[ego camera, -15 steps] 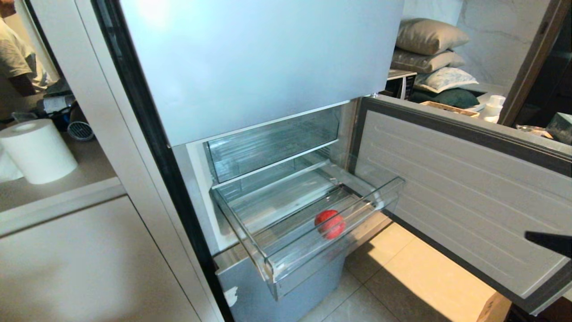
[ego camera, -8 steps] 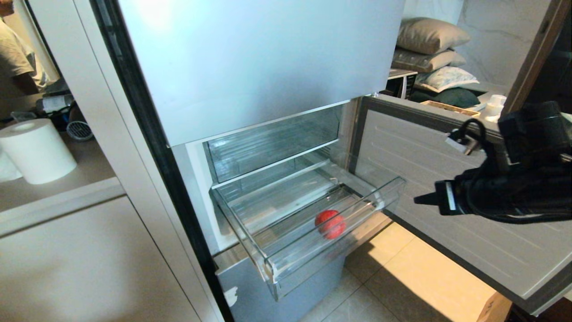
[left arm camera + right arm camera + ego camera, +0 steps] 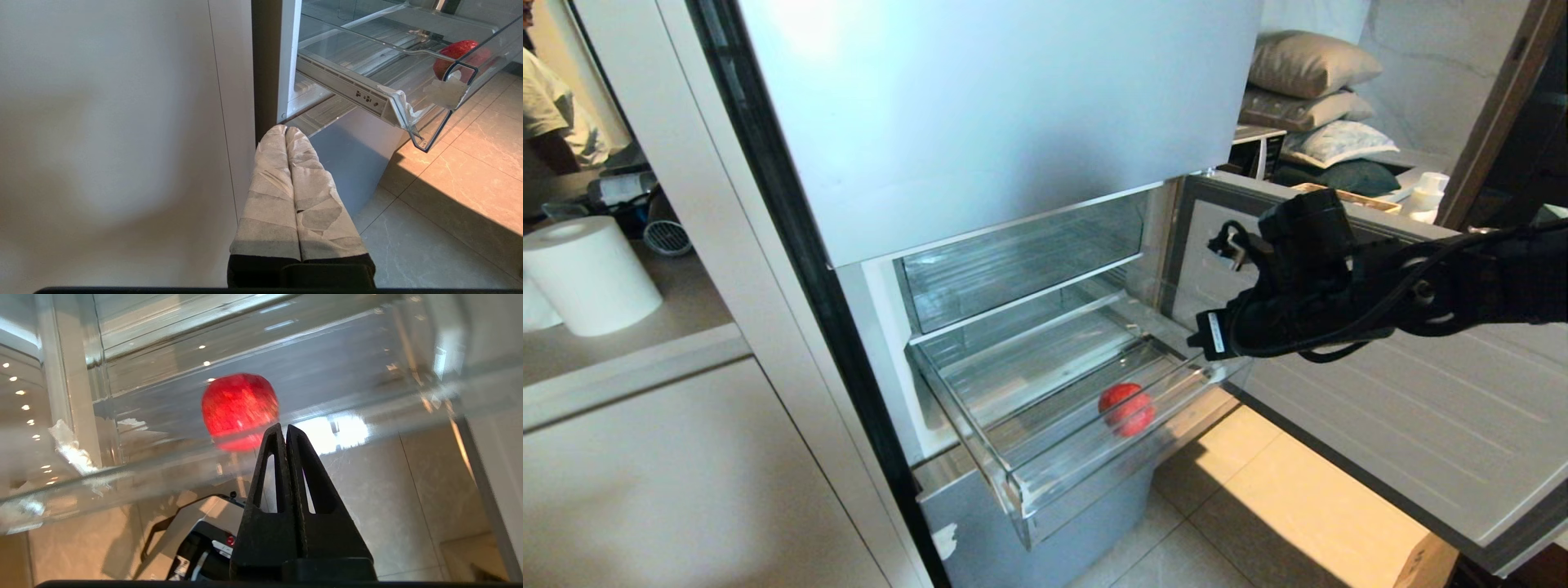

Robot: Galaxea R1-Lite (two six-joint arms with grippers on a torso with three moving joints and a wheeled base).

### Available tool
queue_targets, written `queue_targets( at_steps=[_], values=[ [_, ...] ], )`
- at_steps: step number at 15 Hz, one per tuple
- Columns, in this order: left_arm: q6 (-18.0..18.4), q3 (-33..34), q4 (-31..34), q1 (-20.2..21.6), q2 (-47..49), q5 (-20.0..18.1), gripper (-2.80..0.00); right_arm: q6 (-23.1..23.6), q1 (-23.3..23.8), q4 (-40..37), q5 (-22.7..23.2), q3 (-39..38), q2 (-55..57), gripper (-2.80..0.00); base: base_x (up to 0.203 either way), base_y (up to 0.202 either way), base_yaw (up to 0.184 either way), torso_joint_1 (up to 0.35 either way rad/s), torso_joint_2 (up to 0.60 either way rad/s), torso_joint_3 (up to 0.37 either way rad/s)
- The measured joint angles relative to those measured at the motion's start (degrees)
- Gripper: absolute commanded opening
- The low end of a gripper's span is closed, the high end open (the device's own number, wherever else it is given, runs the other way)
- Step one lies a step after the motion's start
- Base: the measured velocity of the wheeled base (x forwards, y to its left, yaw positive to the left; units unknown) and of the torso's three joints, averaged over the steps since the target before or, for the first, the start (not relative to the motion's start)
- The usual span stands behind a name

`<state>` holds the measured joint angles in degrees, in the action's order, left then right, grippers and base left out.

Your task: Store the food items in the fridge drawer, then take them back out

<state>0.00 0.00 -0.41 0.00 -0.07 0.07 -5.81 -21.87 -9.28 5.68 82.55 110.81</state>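
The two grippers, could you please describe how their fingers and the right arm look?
The left gripper has fingers wrapped in wrinkled pale tape over a black base. The right gripper has bare black triangular fingers with cut-out slots. The right arm is black, with looped cables and a white label.

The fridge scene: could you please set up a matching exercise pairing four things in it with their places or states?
Things:
1. red apple
2. right claw
3. left claw
4. paper roll

States:
A. shut, low beside the fridge's bottom panel
B. standing on the counter left of the fridge
C. lying in the pulled-out clear drawer
D. shut, empty, above the drawer's right end

Pairs: 1-C, 2-D, 3-A, 4-B
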Motion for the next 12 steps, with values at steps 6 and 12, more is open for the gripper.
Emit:
queue_targets(
  at_steps=[6, 12],
  values=[
    [0.0, 0.0, 0.0, 0.0, 0.0, 0.0, -2.8, -0.2, -2.0, -6.1, -1.0, -1.3, -6.2, -2.8, 0.0, 0.0, 0.0, 0.0, 0.0, 0.0],
    [0.0, 0.0, 0.0, 0.0, 0.0, 0.0, -2.8, -1.1, -4.6, -8.5, -11.5, -21.4, -36.4, -2.8, 0.0, 0.0, 0.0, 0.0, 0.0, 0.0]
  ],
)
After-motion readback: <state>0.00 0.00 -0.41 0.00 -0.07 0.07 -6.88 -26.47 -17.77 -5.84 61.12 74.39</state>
